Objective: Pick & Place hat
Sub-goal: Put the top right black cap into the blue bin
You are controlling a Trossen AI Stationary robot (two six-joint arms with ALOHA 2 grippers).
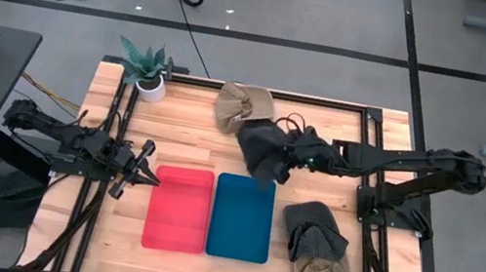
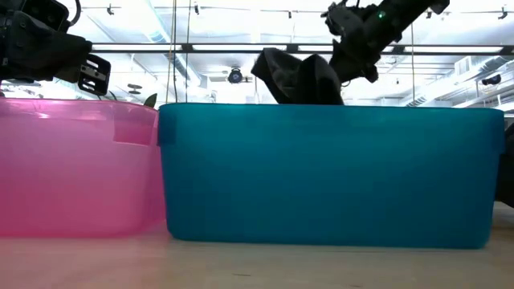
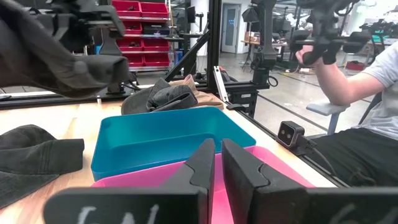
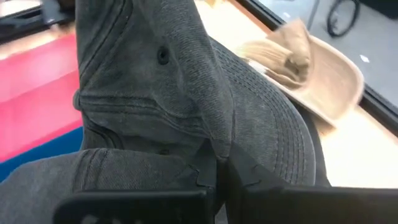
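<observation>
Item: dark grey hat (image 1: pixel 261 149), in transit. Held off the bench by the right gripper (image 1: pixel 291 156), whose fingers are pinched shut on a fold of its fabric; the right wrist view shows the cloth bunched at the fingertips. The hat hangs limp above the far rim of the blue bin (image 1: pixel 241 218), partly over bare bench (image 1: pixel 183 141) behind it.

Item: pink bin (image 1: pixel 178 208), touching the blue one on its left side, both near the front-centre of the bench.

Item: left gripper (image 1: pixel 146 170), waiting just left of the pink bin, fingers nearly together and holding nothing.

Other stock: a tan hat (image 1: pixel 240 106) at the far edge; a stack of one dark and one tan hat (image 1: pixel 317 252) toward the front-right corner; a potted plant (image 1: pixel 147 71) at the far-left corner.

Handling note, step in hand: likely the carry to a bin. Which bin is intended cannot be told. The hat droops well below the fingers, so it should be kept high enough for the hem to clear the rim, brought over the bin's middle, lowered until the fabric settles, then released; letting go at the rim risks it draping over the wall.
</observation>
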